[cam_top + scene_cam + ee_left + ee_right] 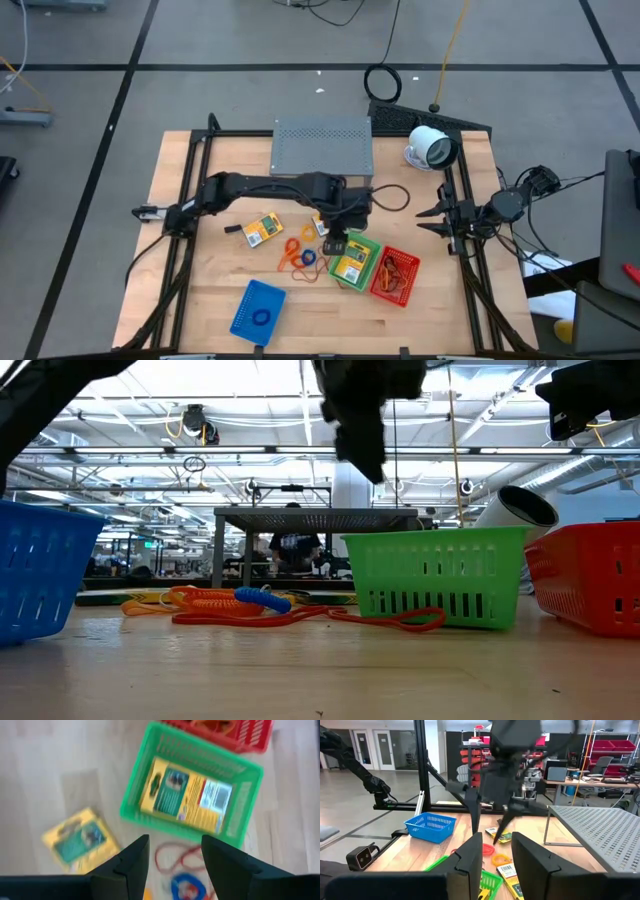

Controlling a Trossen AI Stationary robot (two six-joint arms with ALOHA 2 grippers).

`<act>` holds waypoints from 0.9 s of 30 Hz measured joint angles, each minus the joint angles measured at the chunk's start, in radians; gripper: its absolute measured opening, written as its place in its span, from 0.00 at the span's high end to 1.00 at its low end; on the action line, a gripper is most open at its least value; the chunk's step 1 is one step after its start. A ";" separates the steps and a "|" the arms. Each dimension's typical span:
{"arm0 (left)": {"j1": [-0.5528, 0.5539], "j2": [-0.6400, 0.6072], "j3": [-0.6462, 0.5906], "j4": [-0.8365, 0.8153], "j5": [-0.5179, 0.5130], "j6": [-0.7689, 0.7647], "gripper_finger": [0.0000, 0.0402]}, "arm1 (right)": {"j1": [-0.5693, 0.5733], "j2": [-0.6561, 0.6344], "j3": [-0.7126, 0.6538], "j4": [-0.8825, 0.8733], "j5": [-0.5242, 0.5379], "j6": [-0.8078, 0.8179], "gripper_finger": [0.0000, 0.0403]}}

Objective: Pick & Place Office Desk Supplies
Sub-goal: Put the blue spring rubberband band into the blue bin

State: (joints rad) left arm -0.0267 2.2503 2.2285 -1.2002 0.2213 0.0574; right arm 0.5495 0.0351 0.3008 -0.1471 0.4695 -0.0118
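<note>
Left hand (172, 852) open, empty, hovers over green basket (247, 775) with yellow packet (187, 795) inside. Second packet (80, 837) flat on counter (190, 300): light, thin, slippery; pinch by edges.

bare wood left of blue basket (258, 308), green basket (353, 259) seemingly touching red basket (394, 275)

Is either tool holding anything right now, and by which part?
Nothing is held. The left tool hangs open above the green basket; the right tool is empty.
</note>
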 joint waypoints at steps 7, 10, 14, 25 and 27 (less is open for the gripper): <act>-0.059 -0.063 -0.002 -0.130 -0.099 -0.217 0.52 | 0.000 0.000 0.000 0.000 0.000 0.000 0.76; -0.073 -0.103 -0.050 -0.158 -0.111 -0.325 0.52 | 0.000 0.000 0.000 0.000 0.000 0.000 0.77; -0.087 -0.198 -0.217 -0.068 -0.209 -0.508 0.52 | 0.000 0.000 0.000 0.000 0.000 0.000 0.77; -0.095 -0.375 -0.758 0.379 -0.224 -0.945 0.52 | 0.000 0.000 0.000 0.000 0.000 0.000 0.76; -0.102 -0.377 -0.811 0.435 -0.223 -1.012 0.52 | 0.000 0.000 0.000 0.000 0.000 0.000 0.76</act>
State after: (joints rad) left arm -0.1288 1.8731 1.4180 -0.7655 -0.0022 -0.9546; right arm 0.5495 0.0353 0.3008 -0.1471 0.4698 -0.0120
